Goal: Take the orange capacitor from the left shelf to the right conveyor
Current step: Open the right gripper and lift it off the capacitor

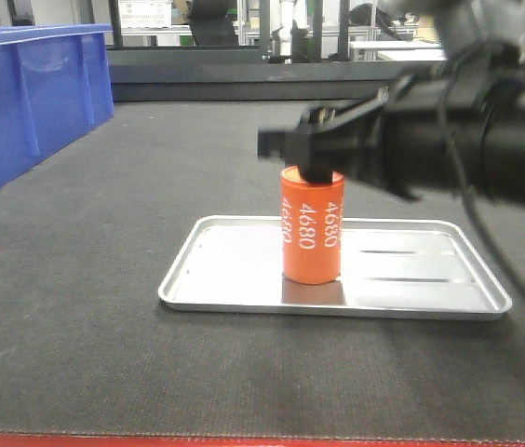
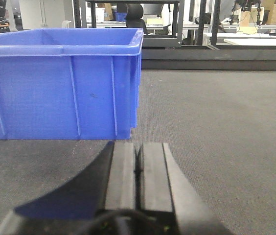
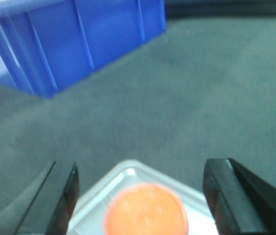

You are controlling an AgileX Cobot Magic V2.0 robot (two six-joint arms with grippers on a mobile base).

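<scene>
Item: orange capacitor. It is being shown standing upright in a shallow silver tray, which is lying on the dark textured right conveyor.

Item: right end effector. It is being held just over the capacitor's flat top with its fingers spread wide on either side; nothing is being gripped. In the front view its dark body is being seen touching or nearly touching the can's upper rim; which one cannot be told.

Item: left end effector. Its pads are being pressed together, empty, low over the belt facing a blue bin.

Risks, judged: the tall, narrow can is likely being left easy to topple; a sideways withdrawal could be catching the rim with a finger and knocking it over on the smooth tray. The can is also being left on the tray, not on bare belt.
</scene>
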